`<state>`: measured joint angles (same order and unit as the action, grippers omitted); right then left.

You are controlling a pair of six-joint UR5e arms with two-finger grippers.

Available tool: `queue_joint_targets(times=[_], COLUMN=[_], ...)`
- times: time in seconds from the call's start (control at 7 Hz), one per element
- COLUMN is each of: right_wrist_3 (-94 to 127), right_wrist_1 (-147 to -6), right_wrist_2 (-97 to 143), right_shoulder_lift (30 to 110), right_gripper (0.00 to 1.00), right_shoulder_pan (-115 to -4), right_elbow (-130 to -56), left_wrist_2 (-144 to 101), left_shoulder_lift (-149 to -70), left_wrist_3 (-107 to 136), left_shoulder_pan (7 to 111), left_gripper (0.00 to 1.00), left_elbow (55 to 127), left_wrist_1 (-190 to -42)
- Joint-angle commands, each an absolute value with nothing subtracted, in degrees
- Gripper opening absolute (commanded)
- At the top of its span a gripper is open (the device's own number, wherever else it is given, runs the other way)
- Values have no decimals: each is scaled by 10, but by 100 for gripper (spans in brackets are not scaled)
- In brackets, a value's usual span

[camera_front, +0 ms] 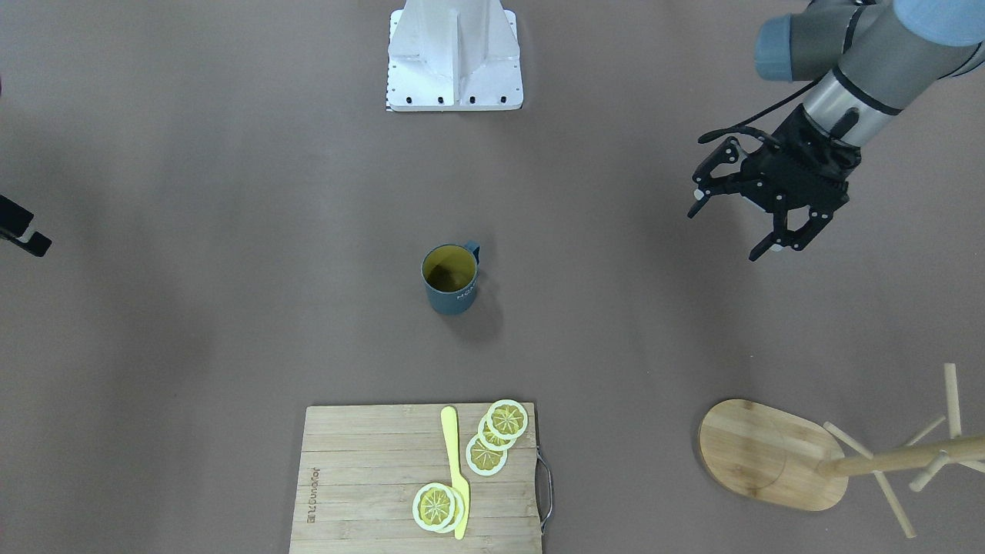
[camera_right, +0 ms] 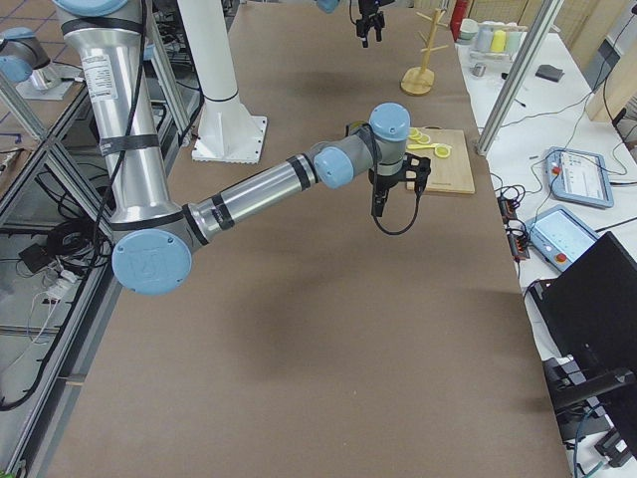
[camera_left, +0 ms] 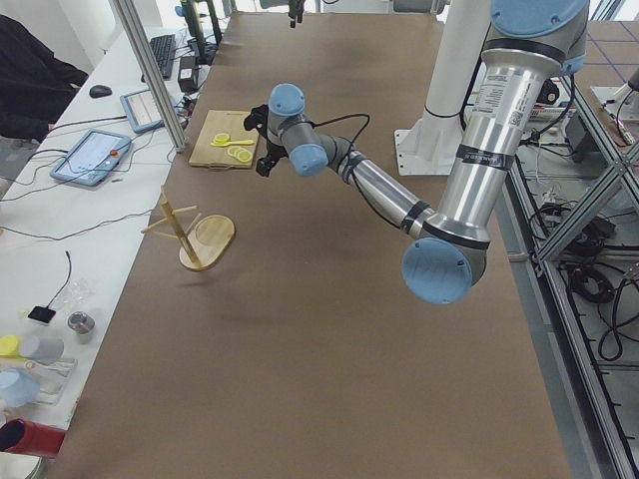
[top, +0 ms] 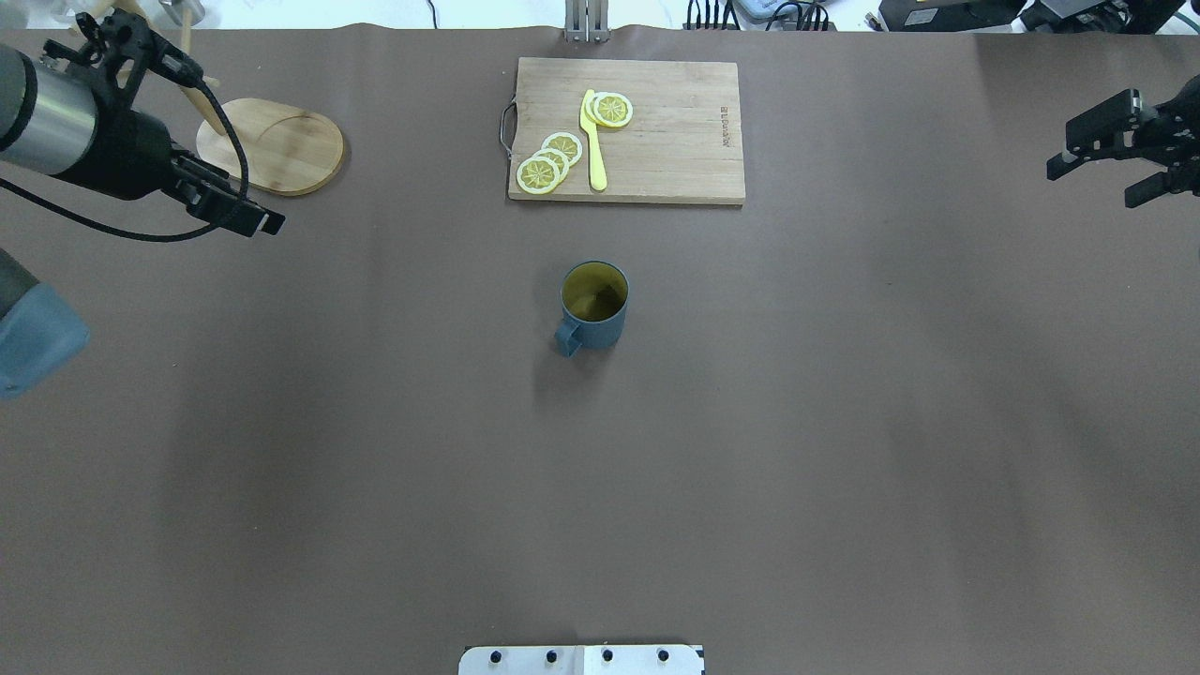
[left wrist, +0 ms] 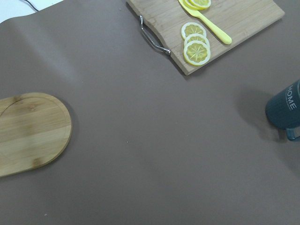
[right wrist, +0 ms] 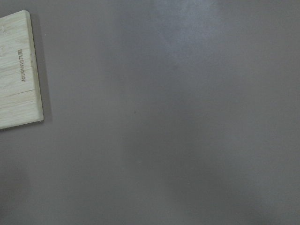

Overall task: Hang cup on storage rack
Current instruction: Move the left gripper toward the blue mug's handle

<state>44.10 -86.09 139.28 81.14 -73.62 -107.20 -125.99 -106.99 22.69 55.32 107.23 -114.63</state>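
Observation:
The dark blue-grey cup [camera_front: 450,278] stands upright near the table's middle, its yellowish inside showing in the overhead view [top: 593,305]. Its handle points toward the robot's base. It also shows at the right edge of the left wrist view [left wrist: 285,110]. The wooden storage rack [camera_front: 769,454] stands at the far left corner on its oval base [top: 272,145]. My left gripper [camera_front: 727,231] is open and empty in the air, near the rack and well to the left of the cup. My right gripper [top: 1090,187] is open and empty, far right of the cup.
A slatted wooden cutting board [camera_front: 369,477] with lemon slices [camera_front: 500,431] and a yellow knife [camera_front: 455,469] lies beyond the cup at the far edge [top: 675,141]. The white robot base [camera_front: 454,54] is at the near edge.

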Motion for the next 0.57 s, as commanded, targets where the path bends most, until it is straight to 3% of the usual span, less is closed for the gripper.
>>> queue_joint_targets(times=[0.0, 0.43], right_wrist_3=[369, 333], right_wrist_1=[-865, -867], right_wrist_2=[1396, 1395], right_shoulder_lift=[829, 827], right_gripper=[100, 100], right_shoulder_pan=[-766, -783], right_elbow=[-1054, -1028], left_wrist_2=[-1182, -1038], left_shoulder_lift=[-1110, -1171], left_wrist_3=[261, 351], left_shoulder_pan=[470, 333], left_gripper=[97, 97], left_elbow=[1049, 1037], left_wrist_1=[-1170, -1172])
